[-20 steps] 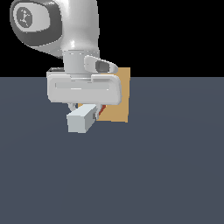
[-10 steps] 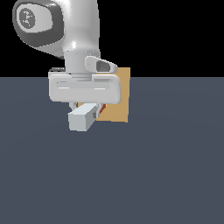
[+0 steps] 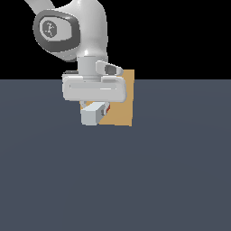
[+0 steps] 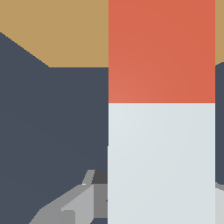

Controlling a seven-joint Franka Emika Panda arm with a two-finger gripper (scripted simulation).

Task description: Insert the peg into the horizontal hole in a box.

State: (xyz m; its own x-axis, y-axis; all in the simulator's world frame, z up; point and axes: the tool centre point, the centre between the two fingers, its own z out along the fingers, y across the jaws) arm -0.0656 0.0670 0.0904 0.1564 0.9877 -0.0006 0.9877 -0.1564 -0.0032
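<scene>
The gripper (image 3: 93, 107) hangs low over the dark floor (image 3: 135, 180) and is clamped on the peg (image 3: 92, 113), its fingers mostly hidden behind the wide white hand body. The peg lies level in that grasp, its pale grey end facing outward and its red end pointing at the box (image 3: 124, 101). In the wrist view the peg (image 4: 161, 131) fills much of the picture, red section (image 4: 161, 52) leading, with the tan box (image 4: 57, 30) right ahead of it. The box stands on the floor just behind the hand. The hole cannot be made out; the hand and peg cover it.
</scene>
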